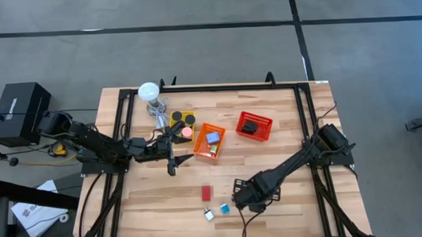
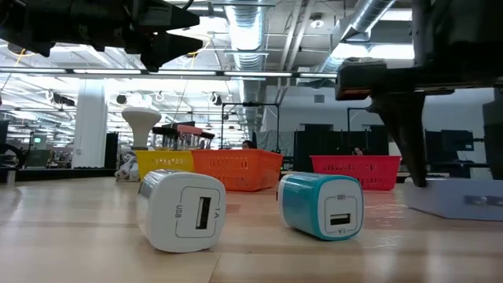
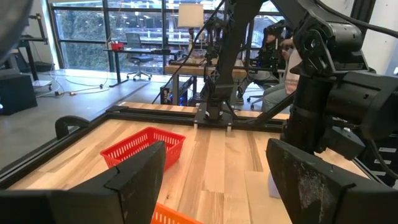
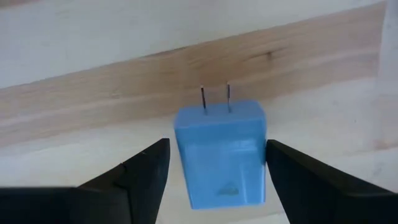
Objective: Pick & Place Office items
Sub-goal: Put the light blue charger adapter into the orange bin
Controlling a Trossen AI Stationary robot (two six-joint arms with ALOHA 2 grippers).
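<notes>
In the high view, the orange basket (image 1: 210, 142) holds a blue object and the red basket (image 1: 255, 126) a black one. The blue charger (image 4: 222, 154) ends just above the right wrist picture's lower edge. In the low view, the yellow basket (image 2: 163, 162) sits half hidden behind the white charger (image 2: 181, 209).

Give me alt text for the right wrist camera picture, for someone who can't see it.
A blue USB wall charger lies on the light wooden table, its two metal prongs pointing away from the camera. The right end effector is open, one dark finger on each side of the charger, neither visibly touching it.
</notes>
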